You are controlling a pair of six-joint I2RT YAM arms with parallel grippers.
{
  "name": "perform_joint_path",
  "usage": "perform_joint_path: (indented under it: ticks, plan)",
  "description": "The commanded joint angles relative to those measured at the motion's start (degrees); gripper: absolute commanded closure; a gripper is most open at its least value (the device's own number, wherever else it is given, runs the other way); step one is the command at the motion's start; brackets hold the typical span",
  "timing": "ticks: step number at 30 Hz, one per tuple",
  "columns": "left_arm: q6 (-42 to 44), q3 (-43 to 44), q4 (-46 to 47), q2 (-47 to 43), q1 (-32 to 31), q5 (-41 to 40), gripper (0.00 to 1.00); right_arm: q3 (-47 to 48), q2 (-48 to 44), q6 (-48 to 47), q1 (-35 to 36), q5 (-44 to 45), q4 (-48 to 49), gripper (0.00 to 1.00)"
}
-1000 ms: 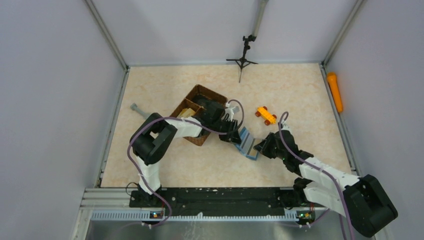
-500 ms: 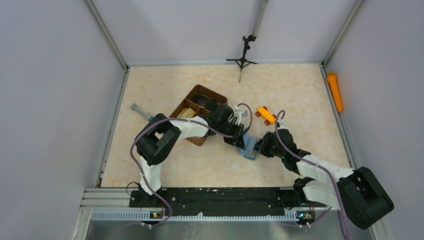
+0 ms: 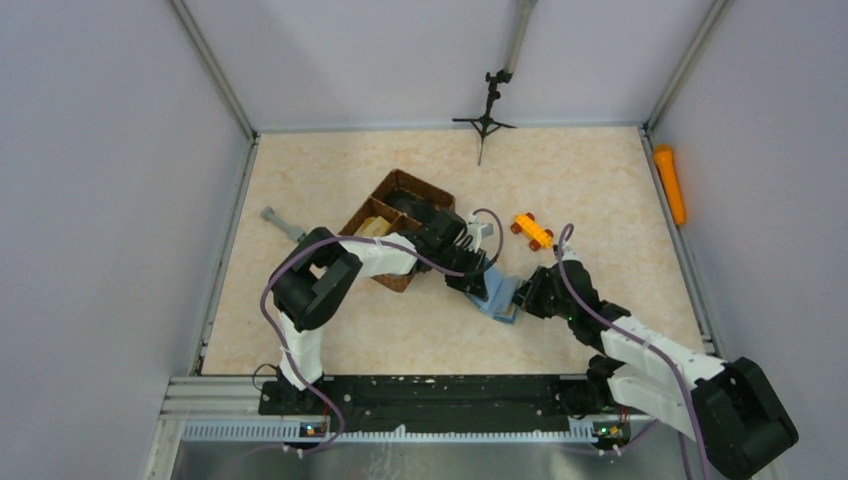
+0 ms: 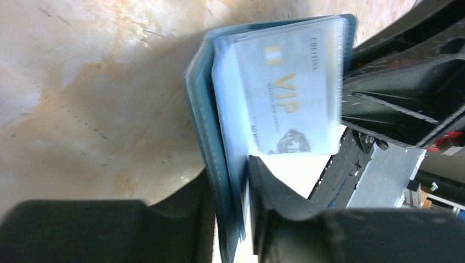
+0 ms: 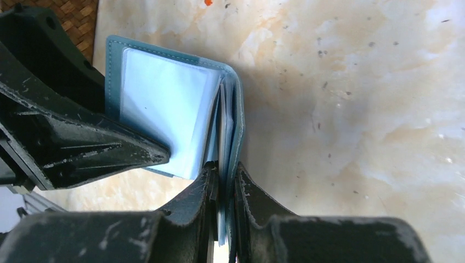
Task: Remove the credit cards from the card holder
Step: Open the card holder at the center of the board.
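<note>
The teal card holder (image 3: 499, 297) hangs open between both grippers, just above the table. In the left wrist view a pale credit card marked VIP (image 4: 285, 93) sits in a clear sleeve of the card holder (image 4: 200, 109). My left gripper (image 4: 229, 170) is shut on one flap of it. My right gripper (image 5: 225, 170) is shut on the other flap of the card holder (image 5: 164, 104), beside the fold. From above, the left gripper (image 3: 478, 284) and right gripper (image 3: 522, 299) face each other across the holder.
A brown woven divided basket (image 3: 372, 208) stands just left of the left arm's wrist. An orange toy car (image 3: 531, 230) lies behind the right gripper. A small black tripod (image 3: 487, 115) stands at the back, a grey tool (image 3: 278, 220) at the left, an orange cylinder (image 3: 670, 185) outside the right rim.
My left gripper has stayed at the card holder and closed a little more on its left flap. The right gripper kept its hold and shifted slightly.
</note>
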Motion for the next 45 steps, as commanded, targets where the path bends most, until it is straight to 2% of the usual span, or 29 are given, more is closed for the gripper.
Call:
perform_joint_path:
  ticks: [1, 4, 9, 14, 18, 23, 29, 35, 39, 45]
  plan:
    - [0.2, -1.1, 2.62, -3.24, 0.92, -0.26, 0.58, 4.66, -3.37, -3.26, -0.3, 5.21, -12.95, 0.95]
    - [-0.53, -1.5, 4.74, -3.22, 0.96, 1.8, 0.53, 7.09, -0.65, -3.76, -0.26, 5.02, -16.75, 0.95]
    - [-2.9, -1.85, 9.01, -1.71, 0.99, 7.0, 0.52, 7.8, 3.78, -4.44, -0.29, 0.58, -14.44, 1.0]
    - [-4.15, -2.66, 11.58, -1.62, 1.05, 8.87, 0.44, 6.77, 2.88, -4.28, -0.28, -1.64, -11.41, 1.0]
    - [-4.49, -2.77, 12.26, -1.43, 1.05, 9.51, 0.44, 6.96, 2.68, -5.89, -0.27, 0.29, -12.56, 1.0]
    - [-4.38, -2.0, 10.8, -0.67, 1.09, 9.3, 0.47, 5.56, 2.42, -8.17, -0.28, -0.56, -10.23, 1.0]
    - [-3.64, -2.7, 10.73, -2.16, 1.09, 7.85, 0.51, 5.76, -3.47, -11.48, -0.27, 0.82, -11.77, 1.0]
    - [-5.76, -8.53, 21.57, -8.15, 1.26, 9.41, 0.62, 2.87, -16.01, -14.89, -0.28, -1.14, -9.15, 1.0]
    - [-6.34, -8.78, 22.73, -8.29, 1.27, 10.19, 0.63, 2.34, -20.99, -14.56, -0.22, -0.97, -9.71, 1.0]
    - [-7.65, -9.31, 24.89, -8.05, 1.36, 10.96, 0.61, 5.01, -19.29, -16.15, -0.31, -0.57, -12.46, 1.0]
